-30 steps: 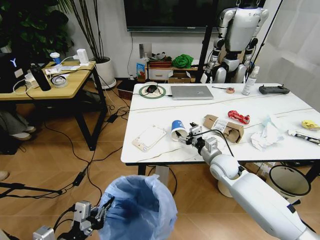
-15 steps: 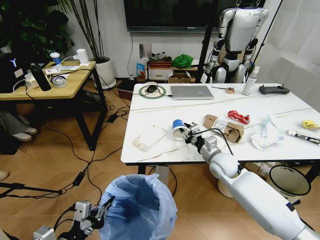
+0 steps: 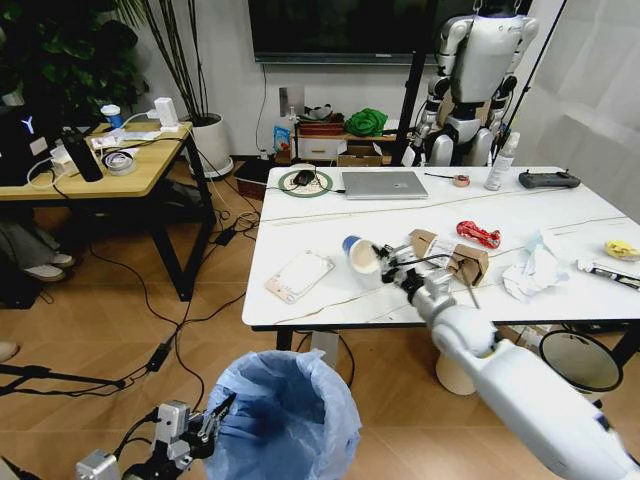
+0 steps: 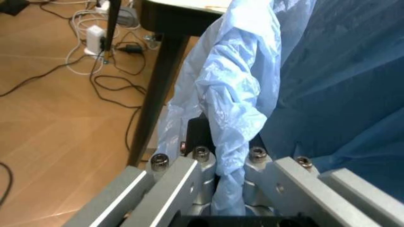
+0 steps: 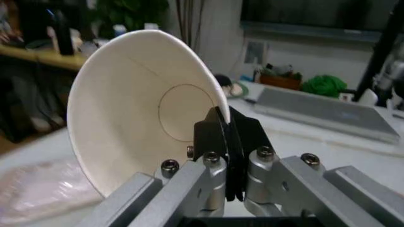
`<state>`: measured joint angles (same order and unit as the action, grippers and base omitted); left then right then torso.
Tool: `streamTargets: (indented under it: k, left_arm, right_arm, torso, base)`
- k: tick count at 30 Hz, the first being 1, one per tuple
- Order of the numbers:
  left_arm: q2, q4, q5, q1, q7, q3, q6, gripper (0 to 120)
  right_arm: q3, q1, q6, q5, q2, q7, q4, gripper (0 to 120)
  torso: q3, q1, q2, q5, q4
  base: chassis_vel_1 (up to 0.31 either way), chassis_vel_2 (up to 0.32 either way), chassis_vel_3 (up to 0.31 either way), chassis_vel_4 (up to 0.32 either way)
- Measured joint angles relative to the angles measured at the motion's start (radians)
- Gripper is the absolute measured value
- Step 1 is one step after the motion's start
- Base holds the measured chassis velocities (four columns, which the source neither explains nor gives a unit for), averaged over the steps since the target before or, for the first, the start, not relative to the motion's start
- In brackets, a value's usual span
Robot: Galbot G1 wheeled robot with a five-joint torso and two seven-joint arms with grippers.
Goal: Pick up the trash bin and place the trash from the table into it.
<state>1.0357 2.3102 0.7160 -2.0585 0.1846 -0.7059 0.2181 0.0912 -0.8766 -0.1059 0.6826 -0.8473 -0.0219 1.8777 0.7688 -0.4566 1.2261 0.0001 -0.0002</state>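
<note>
Low at the robot's left, the left gripper (image 3: 205, 428) is clamping the overhanging light-blue bag (image 4: 237, 101) of the trash bin (image 3: 285, 420), its fingers (image 4: 183, 182) closed on a twisted fold of plastic rather than on anything rigid. That is probably the weak point: the bag could be slipping through the pads or pulling off the rim, letting the bin tilt or sag away from the table (image 3: 300, 225). The left arm is reaching in from the bottom corner, holding the bin off the floor just in front of the table's near edge.

Further right, the right gripper (image 3: 385, 262) is pinching the rim of the paper cup (image 3: 360, 257), 1 finger inside and 1 outside, the cup tipped on its side with its mouth facing the wrist camera (image 5: 148, 109). A thin-walled rim grip may be crushing or rotating during transfer. The right arm is stretching forward over the table's front edge, beside the torn cardboard box (image 3: 450, 257); tissues (image 3: 530, 270) and a red wrapper (image 3: 478, 234) are lying further right.
</note>
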Motion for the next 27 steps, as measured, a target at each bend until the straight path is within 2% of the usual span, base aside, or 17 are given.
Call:
streamTargets:
  k: [3, 4, 6, 9, 11, 17, 24, 27]
  left_arm:
    - [-0.021, -0.006, 0.031, 0.031, -0.013, 0.013, 0.006, 0]
    - [-0.021, -0.006, 0.031, 0.031, -0.013, 0.013, 0.006, 0]
    - [-0.037, -0.006, 0.06, 0.054, -0.026, 0.027, 0.014, 0]
    - [-0.054, -0.006, 0.081, 0.089, -0.042, 0.059, 0.028, 0]
    - [-0.058, -0.006, 0.085, 0.097, -0.046, 0.067, 0.031, 0]
    - [-0.093, -0.007, 0.127, 0.169, -0.076, 0.168, 0.046, 0]
    - [-0.102, -0.03, 0.132, 0.217, -0.094, 0.201, 0.05, 0]
    - [-0.101, -0.032, 0.132, 0.22, -0.098, 0.205, 0.051, 0]
  right_arm:
    - [0.076, -0.048, 0.006, 0.133, 0.095, 0.057, 0.157, 0]
    - [0.076, -0.048, 0.006, 0.133, 0.095, 0.057, 0.157, 0]
    - [0.116, -0.094, 0.011, 0.212, 0.169, 0.111, 0.281, 0]
    - [0.132, -0.153, 0.014, 0.247, 0.237, 0.168, 0.394, 0]
    - [0.134, -0.167, 0.015, 0.249, 0.249, 0.177, 0.413, 0]
    - [0.189, -0.394, 0.042, 0.172, 0.363, 0.272, 0.493, 0]
    - [0.285, -0.568, 0.045, 0.084, 0.409, 0.348, 0.547, 0]
    - [0.305, -0.592, 0.045, 0.065, 0.41, 0.359, 0.553, 0]
  torso:
    - [0.0, 0.0, 0.0, 0.0, 0.0001]
    - [0.0, 0.0, 0.0, 0.0, 0.0001]
    - [0.0, 0.0, 0.0, 0.0, 0.0]
    - [0.0, 0.0, 0.0, -0.0001, 0.0002]
    - [0.0, 0.0, 0.0, -0.0001, 0.0002]
    - [0.0, 0.0, 0.0, 0.0001, 0.0]
    - [0.0, 0.0, 0.0, 0.0, 0.0001]
    - [0.0, 0.0, 0.0, -0.0001, 0.0001]
  base:
    - [0.0, 0.0, 0.0, 0.0]
    - [0.0, 0.0, 0.0, 0.0]
    - [0.0, 0.0, 0.0, 0.0]
    - [0.0, 0.0, 0.0, 0.0]
    - [0.0, 0.0, 0.0, 0.0]
    - [0.0, 0.0, 0.0, 0.0]
    - [0.0, 0.0, 0.0, 0.0]
    - [0.0, 0.0, 0.0, 0.0]
